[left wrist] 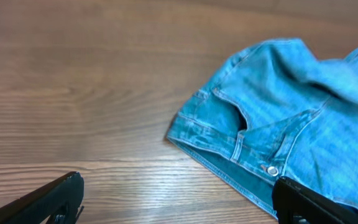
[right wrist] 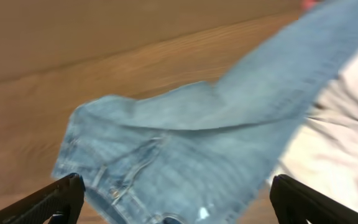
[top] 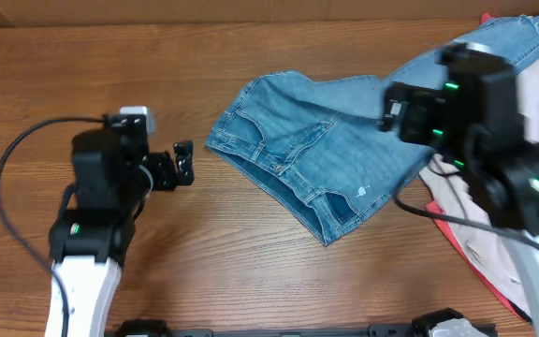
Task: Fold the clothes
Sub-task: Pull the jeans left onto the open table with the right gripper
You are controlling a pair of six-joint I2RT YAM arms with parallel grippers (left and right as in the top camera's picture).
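Denim, light blue and faded, makes up the single pair of jeans (top: pixel 307 150) on the wooden table (top: pixel 251 281); in the overhead view it lies just toward 3 o'clock of centre, the waistband end bunched toward 9 o'clock and one long stretch of leg running off toward 2 o'clock, where it reaches the frame corner; darker stitched seams, a belt loop and a gaping pocket opening show near the waistband, a small metal rivet (left wrist: pixel 271 169) sits on the band, and a small white mark (top: pixel 358 192) lies near the 5 o'clock edge; the fabric is rumpled rather than flat, with a fold ridge across the upper part. Two arms are in view, one at each side; the left gripper (top: pixel 185 164) sits at 9 o'clock of the jeans, near the waistband yet apart from it, its two fingers spread wide with nothing between them, bare wood beneath; the right gripper (right wrist: pixel 176 202) hangs above the leg at about 3 o'clock of the table, its two fingers likewise spread and clamped on nothing, though both the overhead and the right wrist view are blurred there, and it is well clear of the cloth. One beige garment (top: pixel 480 220) lies at 4 o'clock, partly under the right arm, touching the jeans' leg; one red cloth (top: pixel 480 271) peeks from beneath its edge.
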